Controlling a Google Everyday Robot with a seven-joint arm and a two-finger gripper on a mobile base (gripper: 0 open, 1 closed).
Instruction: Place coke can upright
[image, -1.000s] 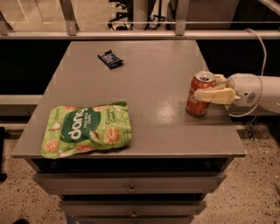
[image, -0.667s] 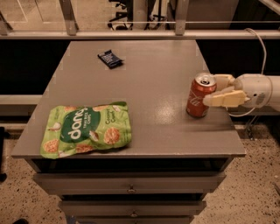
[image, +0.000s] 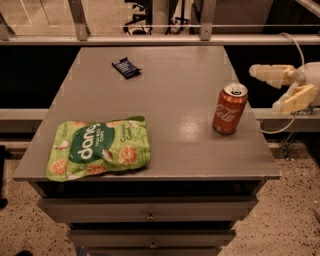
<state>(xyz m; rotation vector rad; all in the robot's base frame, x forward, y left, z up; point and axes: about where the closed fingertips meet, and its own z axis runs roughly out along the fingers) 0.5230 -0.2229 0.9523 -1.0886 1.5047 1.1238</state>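
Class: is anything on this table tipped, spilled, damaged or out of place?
Nothing stands out. The coke can stands upright near the table's right edge; the green snack bag lies flat front-left, a dark packet at the back. The gripper hangs open beyond that edge, apart from the can.

Pale cream two-finger gripper (image: 263, 89) at far right of view, in upper half. Two chunky cream-yellow fingers (image: 272, 73), flat sides, blunt round tips, wide gap between them. Lower finger more yellow, top one paler. Smooth white round wrist (image: 312, 75) behind fingers, cut off by edge of view. Thin pale cable (image: 296, 46) curves up over wrist, another thin loop hangs under it
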